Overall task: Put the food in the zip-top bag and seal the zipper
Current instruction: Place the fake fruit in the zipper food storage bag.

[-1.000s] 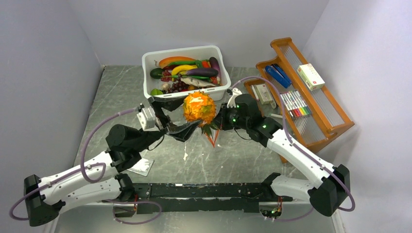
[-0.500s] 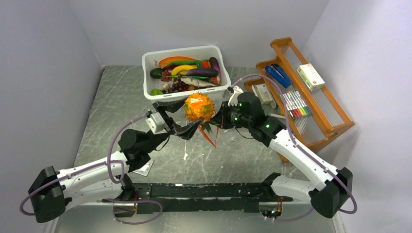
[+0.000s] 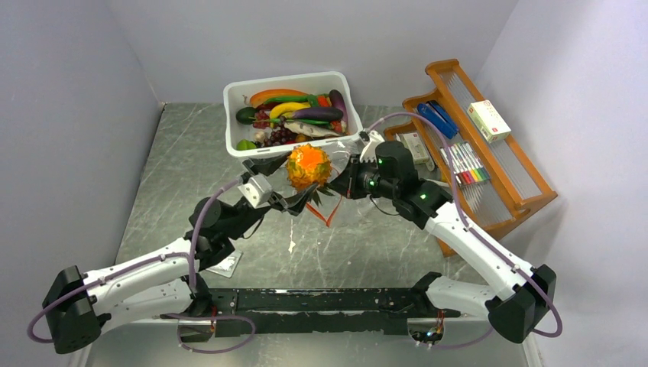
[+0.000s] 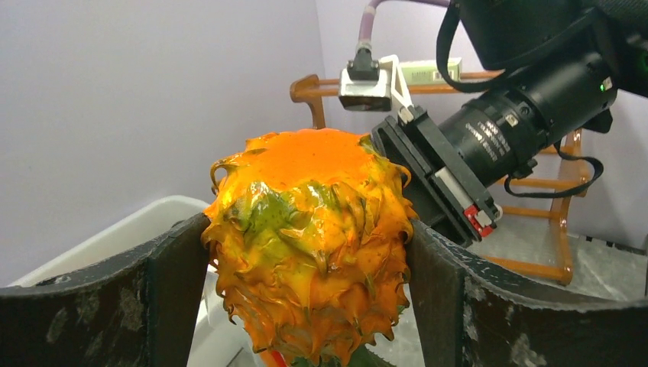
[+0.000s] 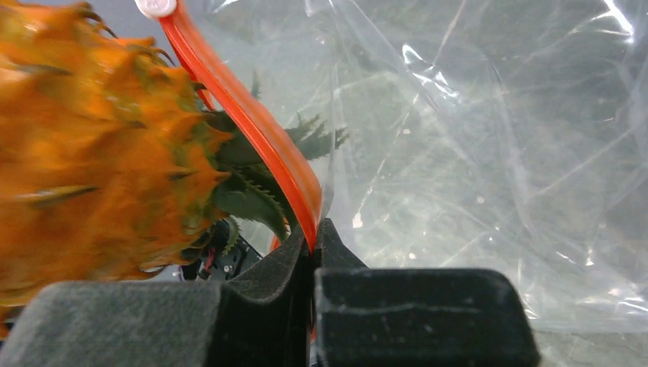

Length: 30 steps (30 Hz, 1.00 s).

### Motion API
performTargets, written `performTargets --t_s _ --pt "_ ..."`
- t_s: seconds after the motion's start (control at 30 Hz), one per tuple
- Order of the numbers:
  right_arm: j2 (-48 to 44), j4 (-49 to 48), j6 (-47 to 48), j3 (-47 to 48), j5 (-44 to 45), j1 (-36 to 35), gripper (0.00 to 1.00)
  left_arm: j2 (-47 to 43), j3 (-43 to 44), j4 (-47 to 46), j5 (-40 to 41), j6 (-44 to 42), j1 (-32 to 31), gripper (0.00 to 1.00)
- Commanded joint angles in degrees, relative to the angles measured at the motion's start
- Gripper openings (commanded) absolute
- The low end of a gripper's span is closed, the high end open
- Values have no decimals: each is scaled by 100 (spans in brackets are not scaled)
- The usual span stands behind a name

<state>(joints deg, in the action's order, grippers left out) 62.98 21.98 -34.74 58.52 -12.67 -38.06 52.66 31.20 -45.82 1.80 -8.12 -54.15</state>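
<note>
My left gripper (image 3: 294,187) is shut on the orange pineapple (image 3: 309,167) and holds it in the air in front of the tub, green crown pointing down toward the bag's mouth. In the left wrist view the pineapple (image 4: 309,245) sits between both fingers. My right gripper (image 3: 345,186) is shut on the orange-red zipper (image 5: 252,122) of the clear zip-top bag (image 5: 474,153) and holds the bag's mouth up beside the pineapple (image 5: 84,153). The crown's leaves (image 5: 252,199) lie just past the zipper strip. The zipper shows in the top view (image 3: 330,216) hanging below the fruit.
A white tub (image 3: 237,93) with several toy fruits and vegetables stands at the back, close behind the pineapple. A wooden rack (image 3: 527,191) with markers and boxes stands at the right. A flat white card (image 3: 223,264) lies by the left arm.
My left gripper has lowered the pineapple a little. My right gripper has shifted slightly back with the bag's zipper.
</note>
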Motion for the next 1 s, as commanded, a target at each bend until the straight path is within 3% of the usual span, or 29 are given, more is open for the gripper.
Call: performTargets --t_s 0.0,0.13,0.27,0.33,0.73,0.97 --pt "15 -382 -210 323 -36 -26 0 -70 188 781 36 71 36 23" --pt "9 -639 -357 326 -118 -26 0 -356 -252 651 156 727 161 23" --pt "96 -1156 -714 41 -492 -34 0 -721 -1216 -1576 -106 1773 295 24" --pt "138 -1339 -871 -67 -669 -31 0 -682 -1304 -2283 -132 1924 304 25" --pt "87 -1734 -1263 -513 -1303 -28 0 -845 -635 -2385 -744 1634 299 23" --pt "59 -2547 -1850 -748 -1891 -27 0 -645 -1241 -2902 -852 1142 298 23"
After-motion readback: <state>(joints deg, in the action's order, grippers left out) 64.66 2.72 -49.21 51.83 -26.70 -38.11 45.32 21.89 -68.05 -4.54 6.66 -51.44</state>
